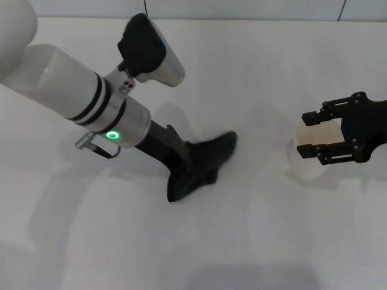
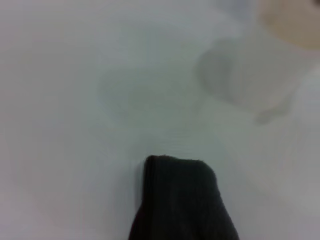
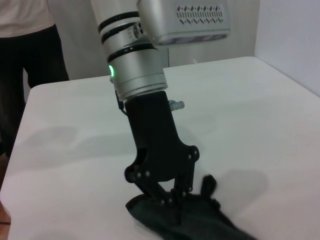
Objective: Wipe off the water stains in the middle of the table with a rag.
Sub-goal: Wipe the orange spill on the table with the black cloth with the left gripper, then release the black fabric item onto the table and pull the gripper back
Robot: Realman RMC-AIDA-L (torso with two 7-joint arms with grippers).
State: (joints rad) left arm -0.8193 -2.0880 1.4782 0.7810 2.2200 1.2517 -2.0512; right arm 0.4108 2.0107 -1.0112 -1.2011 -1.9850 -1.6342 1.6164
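Left pincer (image 1: 184, 172) is clenched on the rag (image 1: 202, 164), a soft dark cloth with a pointed tail, pressed flat on the matte white worktop (image 1: 242, 241). Right pincer (image 1: 309, 134) is closed around the paper cup (image 1: 311, 158), well apart from the rag.

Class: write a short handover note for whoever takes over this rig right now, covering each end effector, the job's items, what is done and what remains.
Left end effector: shut on the rag, pressing it onto the middle of the table.
Right end effector: around a white paper cup at the right; grip unclear.
Water stains: none visible; may lie under the rag.
Done: rag is down on the table.
Left: let go of the rag and draw back.
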